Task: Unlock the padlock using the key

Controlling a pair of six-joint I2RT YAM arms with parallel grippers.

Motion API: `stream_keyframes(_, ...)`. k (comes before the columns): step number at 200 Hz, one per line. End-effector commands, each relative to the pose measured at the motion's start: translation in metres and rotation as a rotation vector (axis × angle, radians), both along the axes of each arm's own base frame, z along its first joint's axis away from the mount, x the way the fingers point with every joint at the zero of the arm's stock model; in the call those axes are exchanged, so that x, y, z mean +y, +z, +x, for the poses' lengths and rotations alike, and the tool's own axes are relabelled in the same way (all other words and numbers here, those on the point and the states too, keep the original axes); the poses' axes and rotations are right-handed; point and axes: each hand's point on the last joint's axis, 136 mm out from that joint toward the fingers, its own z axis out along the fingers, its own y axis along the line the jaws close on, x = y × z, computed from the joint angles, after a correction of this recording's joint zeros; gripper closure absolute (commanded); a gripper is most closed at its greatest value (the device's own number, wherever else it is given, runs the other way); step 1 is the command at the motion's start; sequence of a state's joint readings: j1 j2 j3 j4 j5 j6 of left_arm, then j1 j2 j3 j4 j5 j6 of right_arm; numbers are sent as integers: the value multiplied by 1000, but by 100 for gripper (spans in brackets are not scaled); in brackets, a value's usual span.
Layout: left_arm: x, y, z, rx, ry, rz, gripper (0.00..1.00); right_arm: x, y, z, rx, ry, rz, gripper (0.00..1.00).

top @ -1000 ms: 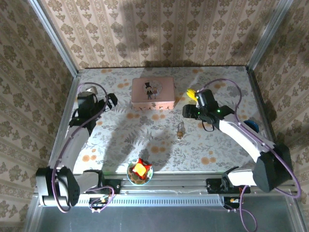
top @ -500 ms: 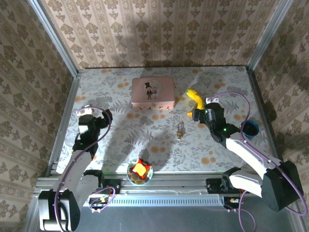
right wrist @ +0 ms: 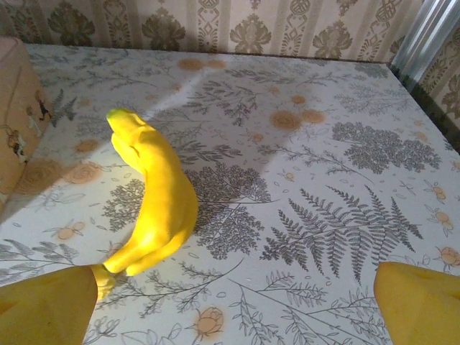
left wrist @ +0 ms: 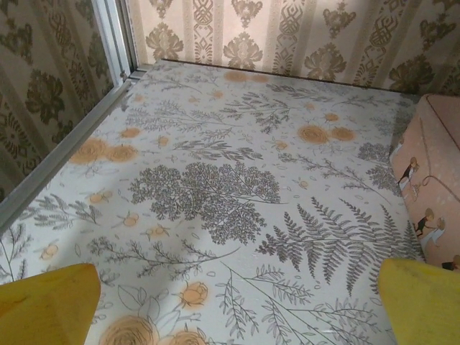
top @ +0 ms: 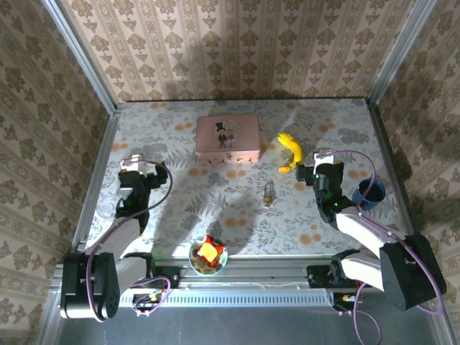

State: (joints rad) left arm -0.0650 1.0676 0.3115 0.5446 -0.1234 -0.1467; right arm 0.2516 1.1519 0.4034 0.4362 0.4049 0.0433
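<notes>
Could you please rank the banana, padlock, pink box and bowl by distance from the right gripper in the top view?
1. banana, just ahead-left of the right gripper.
2. padlock, left, mid-table.
3. pink box, far left, at back.
4. bowl, near edge.

floral-print table point(top: 180, 208) carries a pink box point(top: 228, 139) toward the back, banana point(top: 290, 151) just right of it, padlock point(top: 268, 192) mid-table, blue cup point(top: 371, 192) near right edge, bowl point(top: 208, 256) at near edge.
</notes>
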Motion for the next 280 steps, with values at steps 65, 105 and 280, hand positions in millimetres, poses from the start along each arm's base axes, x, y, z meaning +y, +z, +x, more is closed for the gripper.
stream_keyframes(65, -3, -19, 25, -42, -151, 82, 0, 0, 13, 21, -113, 66, -51, 0)
stream_keyframes(105, -9, -24, 33, -57, -217, 98, 0, -4, 18, 17, -167, 86, -30, 0)
stream_keyframes(280, -30, -48, 46, -18, -363, 97, 0, 8, -24, 17, -153, 223, 16, 0)
